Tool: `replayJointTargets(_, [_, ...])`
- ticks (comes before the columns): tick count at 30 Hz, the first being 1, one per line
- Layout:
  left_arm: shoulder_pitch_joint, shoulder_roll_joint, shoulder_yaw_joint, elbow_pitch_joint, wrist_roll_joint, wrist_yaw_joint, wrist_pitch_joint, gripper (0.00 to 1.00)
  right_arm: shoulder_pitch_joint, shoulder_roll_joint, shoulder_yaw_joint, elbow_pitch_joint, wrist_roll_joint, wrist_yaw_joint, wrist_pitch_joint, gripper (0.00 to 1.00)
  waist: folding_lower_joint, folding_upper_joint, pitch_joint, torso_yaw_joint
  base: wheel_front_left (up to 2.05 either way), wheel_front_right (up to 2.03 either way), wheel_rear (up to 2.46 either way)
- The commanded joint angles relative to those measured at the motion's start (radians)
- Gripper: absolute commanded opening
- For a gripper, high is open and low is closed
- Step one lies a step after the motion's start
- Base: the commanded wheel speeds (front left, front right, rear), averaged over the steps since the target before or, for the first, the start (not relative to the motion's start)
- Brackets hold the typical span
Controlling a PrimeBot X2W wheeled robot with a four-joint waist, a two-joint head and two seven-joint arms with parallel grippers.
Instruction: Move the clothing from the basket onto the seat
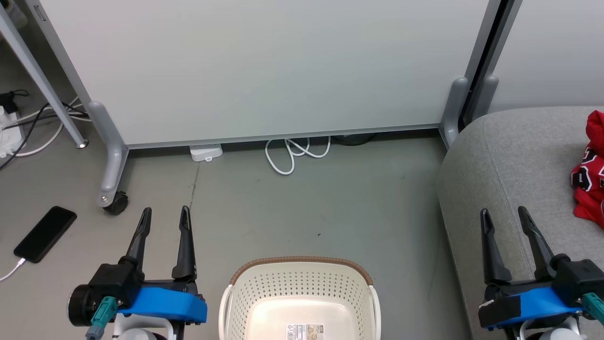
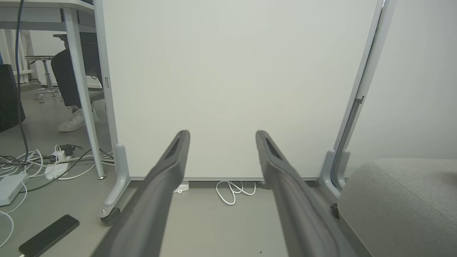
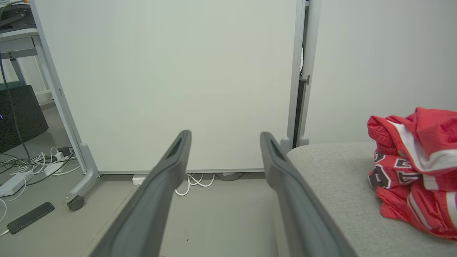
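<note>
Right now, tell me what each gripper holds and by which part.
Nothing is held: left gripper and right gripper stand open and empty; the clothing lies on the seat.

bright, even light, soft shadows, sharp focus, wide-angle bending.

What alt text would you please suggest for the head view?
Red clothing lies on the grey seat at right; the cream basket on the floor looks empty. Open left end effector and right end effector flank it.

perforated plastic basket (image 1: 302,288), woven fabric seat (image 1: 509,165), soft cloth clothing (image 3: 414,167)
</note>
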Motion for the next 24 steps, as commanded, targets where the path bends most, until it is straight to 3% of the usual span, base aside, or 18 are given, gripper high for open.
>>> replayJointTargets(1, [0.007, -0.001, 0.006, 0.002, 0.007, -0.006, -0.005, 1.00, 0.016, 0.004, 0.000, 0.002, -0.007, 0.001, -0.001, 1.00, 0.0001, -0.0001, -0.003, 0.001, 0.00, 0.00, 0.00])
replayJointTargets(21, [0.009, -0.020, 0.035, 0.013, 0.033, -0.030, -0.005, 1.00, 0.024, 0.005, 0.007, 0.008, 0.029, 0.001, -0.001, 1.00, 0.0001, -0.0001, -0.011, -0.016, 0.00, 0.00, 0.00])
replayJointTargets(22, [0.012, -0.020, 0.032, 0.012, 0.029, -0.026, 0.000, 0.00, 0.009, 0.002, 0.008, 0.008, 0.023, 0.000, 0.000, 0.00, 0.0001, -0.0001, -0.011, -0.017, 0.00, 0.00, 0.00])
replayJointTargets(24, [0.021, -0.021, 0.031, 0.030, 0.026, -0.026, 0.004, 0.00, 0.011, 0.004, 0.007, 0.028, 0.025, 0.000, 0.002, 0.00, 0.0002, -0.0001, -0.011, -0.017, 0.00, 0.00, 0.00])
